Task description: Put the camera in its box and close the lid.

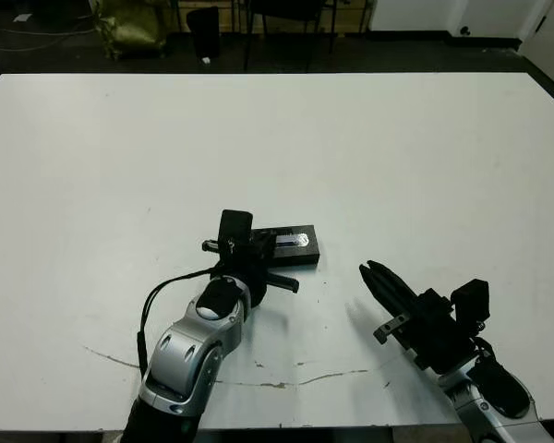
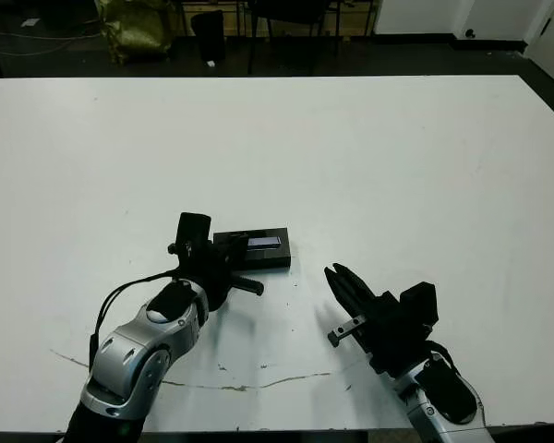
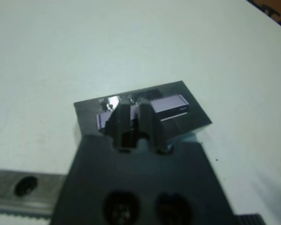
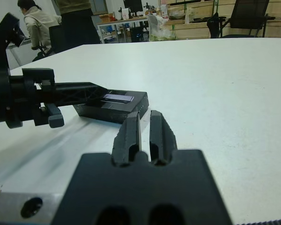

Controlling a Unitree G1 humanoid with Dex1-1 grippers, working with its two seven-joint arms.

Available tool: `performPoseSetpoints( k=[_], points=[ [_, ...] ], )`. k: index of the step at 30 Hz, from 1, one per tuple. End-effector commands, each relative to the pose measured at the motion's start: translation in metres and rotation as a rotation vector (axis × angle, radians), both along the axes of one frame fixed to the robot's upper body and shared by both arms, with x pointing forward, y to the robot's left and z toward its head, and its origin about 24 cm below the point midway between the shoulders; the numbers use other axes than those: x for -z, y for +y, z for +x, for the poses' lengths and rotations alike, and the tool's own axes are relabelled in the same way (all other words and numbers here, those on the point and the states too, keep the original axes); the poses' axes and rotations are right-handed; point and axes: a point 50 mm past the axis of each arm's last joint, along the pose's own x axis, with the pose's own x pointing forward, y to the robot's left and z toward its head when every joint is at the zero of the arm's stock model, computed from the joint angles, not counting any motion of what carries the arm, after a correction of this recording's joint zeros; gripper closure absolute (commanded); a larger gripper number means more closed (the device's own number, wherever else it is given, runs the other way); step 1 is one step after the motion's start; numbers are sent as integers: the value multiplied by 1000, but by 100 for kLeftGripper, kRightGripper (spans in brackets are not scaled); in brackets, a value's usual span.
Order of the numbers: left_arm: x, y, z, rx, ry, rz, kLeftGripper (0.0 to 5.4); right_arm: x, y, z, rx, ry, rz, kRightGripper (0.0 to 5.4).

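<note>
The lid (image 1: 294,241), black with a pale bluish-grey stripe (image 4: 118,97), lies flat over the box (image 4: 113,108) near the table's middle front. Only the box's black side wall shows. The camera is out of sight. My left gripper (image 1: 261,244) is shut, and its fingertips (image 3: 131,117) rest on the lid's top near its middle, over part of the stripe. My right gripper (image 1: 367,270) is shut and holds nothing. It hovers low over the table to the right of the box, apart from it, and points toward it.
A thin crack line (image 1: 305,377) runs across the white table (image 1: 397,157) near its front edge. Beyond the far edge stand chairs and a yellow-green bag (image 1: 129,23). In the right wrist view, people (image 4: 35,21) are past the table.
</note>
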Motion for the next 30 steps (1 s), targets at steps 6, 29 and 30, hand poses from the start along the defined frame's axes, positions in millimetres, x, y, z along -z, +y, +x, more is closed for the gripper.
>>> performPoseSetpoints(
  k=[6,29,30],
  points=[
    [28,10,-17,24,139,66,536,4,-2,-2,3,26,-11,540],
    [-85,45,-17,-8,-530,-94,536,5,-2,-1,3,12,9,540],
    [-92,50,-20,-8,-576,-98,536,6,-2,0,0,8,10,540]
  ],
)
